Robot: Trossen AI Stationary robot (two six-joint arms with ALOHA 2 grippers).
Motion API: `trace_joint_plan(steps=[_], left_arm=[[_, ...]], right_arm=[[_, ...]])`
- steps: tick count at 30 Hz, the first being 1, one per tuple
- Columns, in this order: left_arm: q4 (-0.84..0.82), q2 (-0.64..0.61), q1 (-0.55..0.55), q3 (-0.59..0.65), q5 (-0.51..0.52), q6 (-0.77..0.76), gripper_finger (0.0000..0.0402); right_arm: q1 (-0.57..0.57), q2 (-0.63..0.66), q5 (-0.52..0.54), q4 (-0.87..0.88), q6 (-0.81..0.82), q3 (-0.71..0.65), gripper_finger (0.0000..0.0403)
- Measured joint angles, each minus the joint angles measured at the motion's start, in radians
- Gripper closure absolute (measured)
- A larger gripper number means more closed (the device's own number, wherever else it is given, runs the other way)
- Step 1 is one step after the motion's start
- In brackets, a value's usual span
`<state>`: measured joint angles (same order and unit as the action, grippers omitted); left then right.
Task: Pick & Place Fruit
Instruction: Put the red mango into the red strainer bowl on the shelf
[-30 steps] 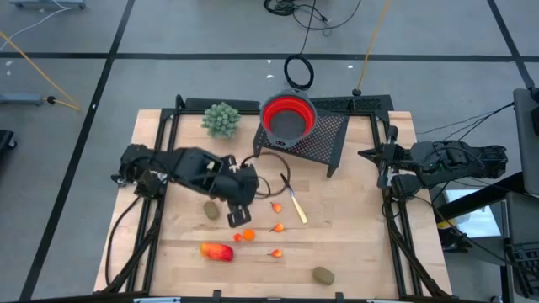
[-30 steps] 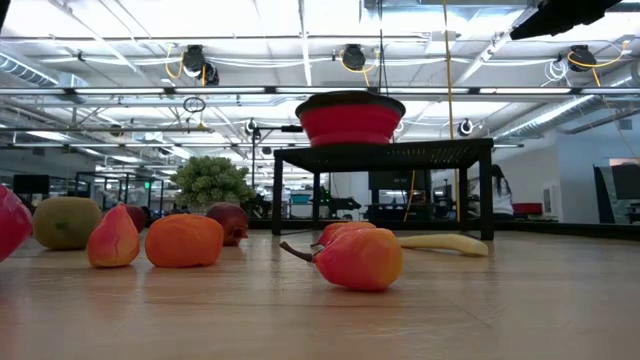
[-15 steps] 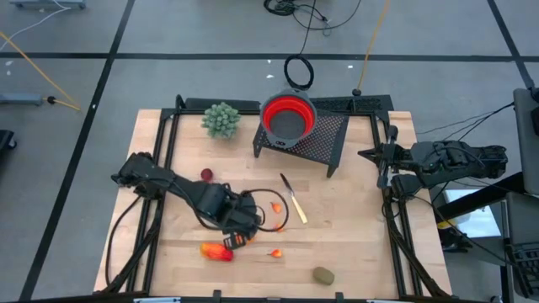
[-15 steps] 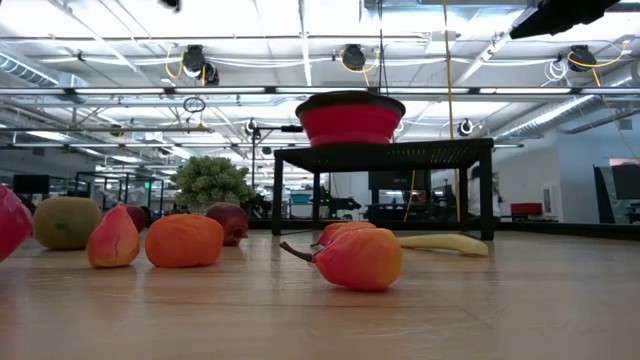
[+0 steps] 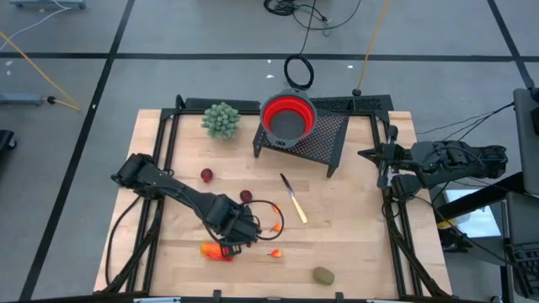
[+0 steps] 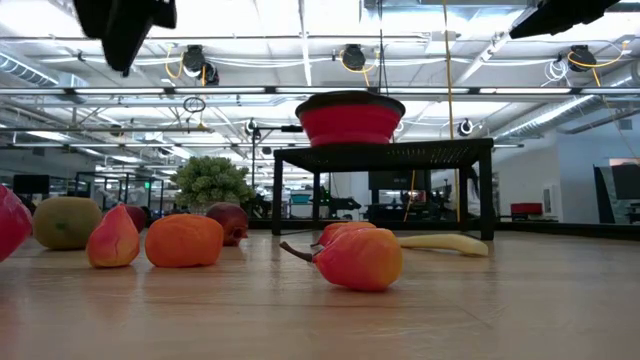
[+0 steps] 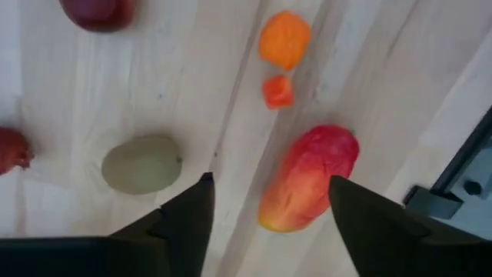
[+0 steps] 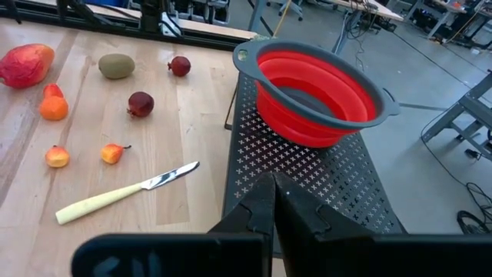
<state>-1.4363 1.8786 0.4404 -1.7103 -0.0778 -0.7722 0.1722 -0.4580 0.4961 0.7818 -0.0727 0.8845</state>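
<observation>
A red-orange-yellow oblong fruit (image 7: 307,177) lies on the wooden table near its front edge (image 5: 215,250). My left gripper (image 7: 270,181) hovers above it, pointing down and open, with one finger over each side of the fruit and touching nothing. A brownish-green oval (image 7: 142,163) lies beside it, and two small orange bits (image 7: 284,38) lie just beyond. Two dark red balls (image 5: 206,175) (image 5: 246,195) sit farther back. A second oval (image 5: 322,274) rests near the front edge. My right gripper (image 8: 270,192) waits shut at the table's right edge (image 5: 370,156).
A yellow-handled knife (image 5: 293,202) lies at mid-table. A red bowl (image 5: 288,118) stands on a black perforated stand (image 5: 324,139) at the back. A pale green bunch (image 5: 221,119) sits at the back left. Three more small orange-red bits (image 5: 278,227) (image 5: 275,252) lie to the right of my left gripper.
My left gripper has come down and moved toward the table's near edge, tipping until it points straight down over the oblong fruit. In the low view it has come into the picture at the top left. The fruit has not moved.
</observation>
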Motion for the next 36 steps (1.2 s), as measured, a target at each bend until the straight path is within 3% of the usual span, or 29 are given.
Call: trace_joint_plan(steps=[9, 23, 30, 36], left_arm=[[-0.002, 0.0, 0.003, 0.042, -0.004, 0.06, 0.008], [0.011, 0.0, 0.006, 0.038, 0.071, 0.01, 0.0066], [0.063, 0.0, 0.043, 0.038, 0.07, 0.069, 0.0009], [0.077, 0.0, 0.087, 0.038, 0.076, 0.077, 0.0034]], right_arm=[[0.0, 0.0, 0.0, 0.0, 0.0, 0.0, 0.0403], [0.0, 0.0, 0.0, 0.0, 0.001, 0.0, 0.0403], [0.0, 0.0, 0.0, 0.0, 0.001, 0.0, 0.0403], [0.0, 0.0, 0.0, 0.0, 0.001, 0.0, 0.0403]])
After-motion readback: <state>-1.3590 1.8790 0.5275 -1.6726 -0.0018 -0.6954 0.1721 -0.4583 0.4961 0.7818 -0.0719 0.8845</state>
